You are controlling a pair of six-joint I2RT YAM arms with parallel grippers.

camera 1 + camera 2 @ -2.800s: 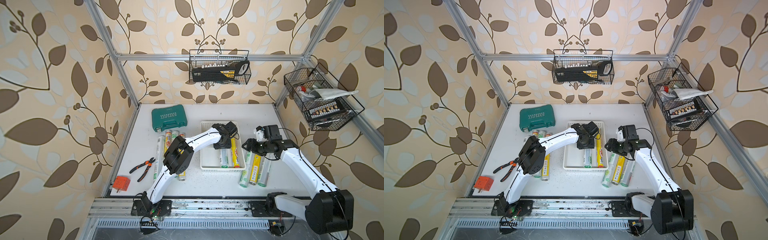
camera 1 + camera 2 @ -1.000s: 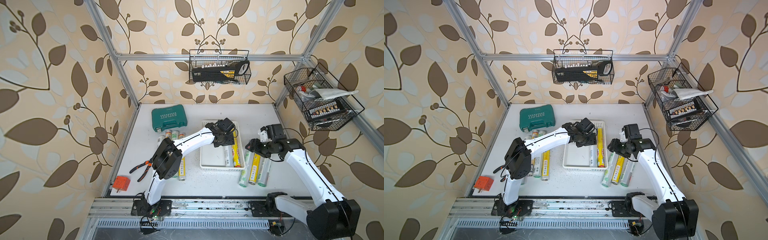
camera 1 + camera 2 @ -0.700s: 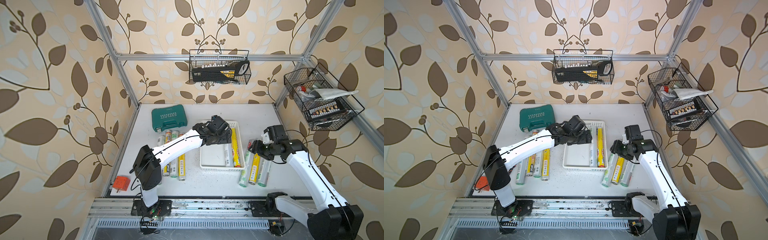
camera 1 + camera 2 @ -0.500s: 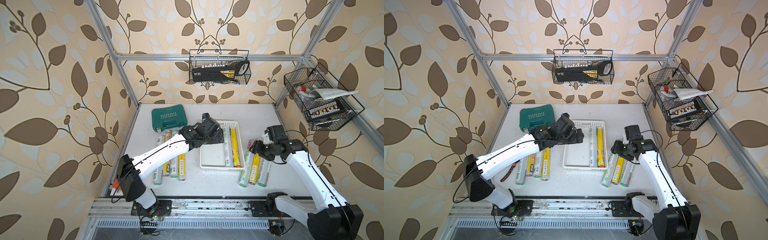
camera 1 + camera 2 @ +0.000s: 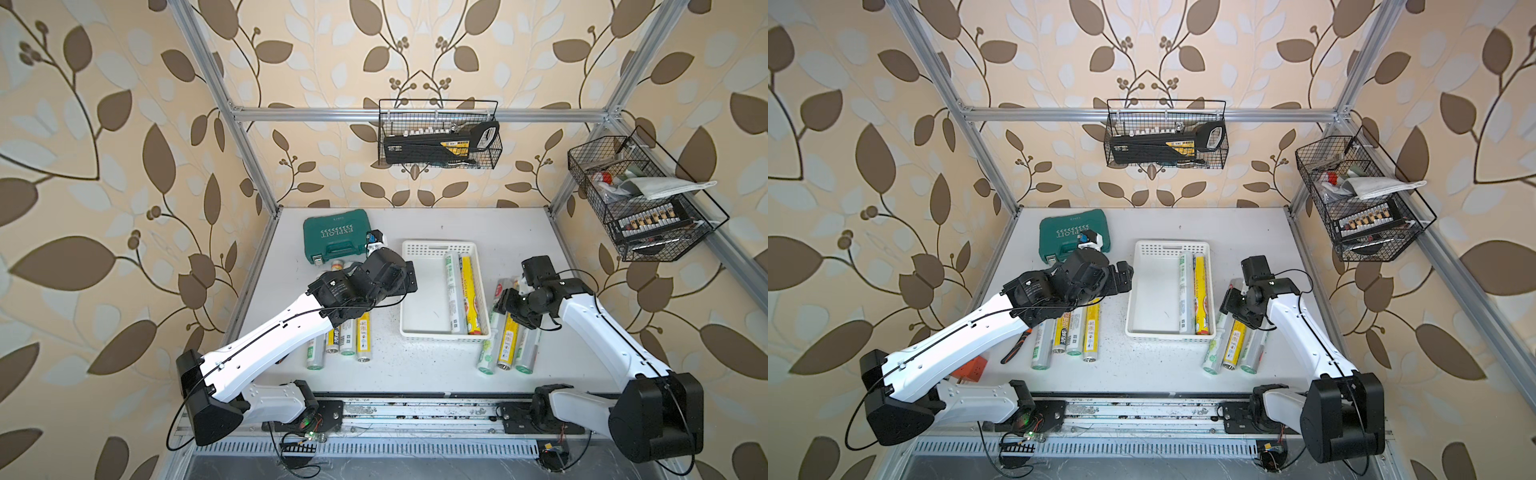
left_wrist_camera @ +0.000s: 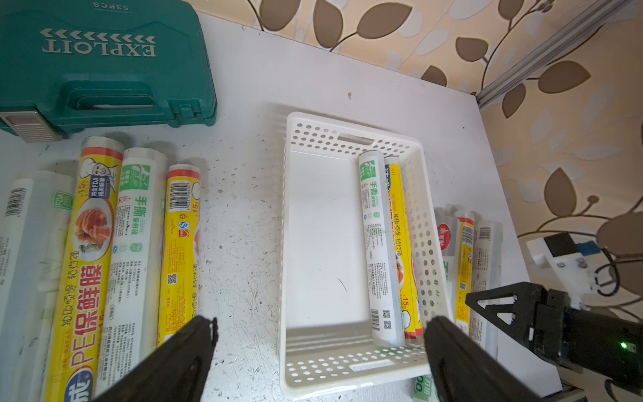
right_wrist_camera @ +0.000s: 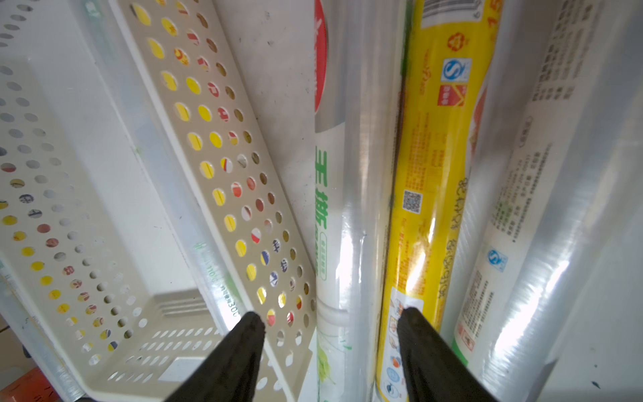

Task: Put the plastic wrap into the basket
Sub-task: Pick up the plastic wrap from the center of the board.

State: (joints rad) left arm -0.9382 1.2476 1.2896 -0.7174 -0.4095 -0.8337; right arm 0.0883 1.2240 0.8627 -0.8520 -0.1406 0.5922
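Fingers (image 7: 431,358) of the right gripper (image 7: 330,313) are held apart astride a green-and-white plastic wrap roll (image 7: 334,209) lying just beside the basket (image 7: 215,167); they should be lowered squarely, clear of the yellow roll (image 7: 428,174). Left gripper (image 6: 320,320) is spread wide, empty.

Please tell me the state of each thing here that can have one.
white basket: upright, partly filled.
green-white roll: lying in basket.
yellow roll: lying in basket.
four rolls left of it: lying on table.
three rolls right of it: lying on table.
teal tool case: shut.
left gripper: open, empty.
right gripper: open, astride one roll.
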